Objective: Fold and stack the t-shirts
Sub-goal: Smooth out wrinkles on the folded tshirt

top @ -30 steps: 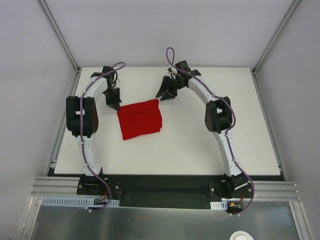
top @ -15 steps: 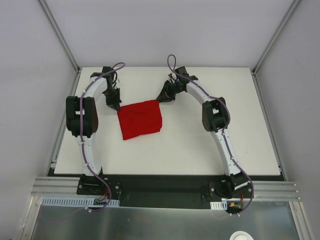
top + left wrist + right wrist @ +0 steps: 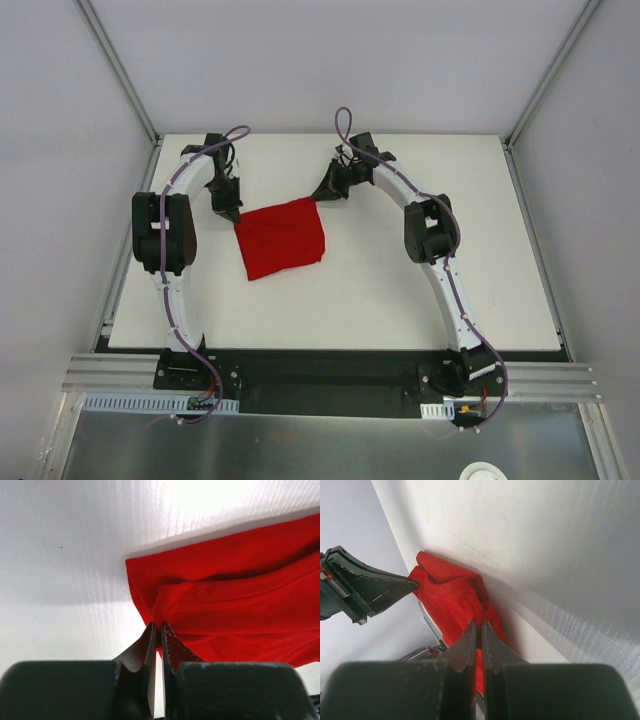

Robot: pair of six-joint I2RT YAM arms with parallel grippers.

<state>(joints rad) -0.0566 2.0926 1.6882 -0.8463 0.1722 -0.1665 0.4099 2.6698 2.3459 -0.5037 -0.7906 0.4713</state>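
A folded red t-shirt [image 3: 283, 239] lies as a rough square on the white table [image 3: 400, 290], left of the middle. At its far left corner my left gripper [image 3: 234, 214] is shut on the t-shirt [image 3: 235, 600]; the fingertips [image 3: 151, 630] pinch the cloth's corner. My right gripper [image 3: 319, 195] is at the far right corner and is shut on the t-shirt [image 3: 455, 605], with red cloth between the closed fingers [image 3: 469, 635]. The left gripper [image 3: 415, 584] also shows in the right wrist view, at the shirt's other corner.
Grey enclosure walls [image 3: 60, 150] stand close on the left, right and back of the table. An aluminium rail [image 3: 330, 378] carrying both arm bases runs along the near edge.
My right gripper moved down and left onto the shirt's far right corner and shut on it. The left gripper and the shirt stayed where they were.
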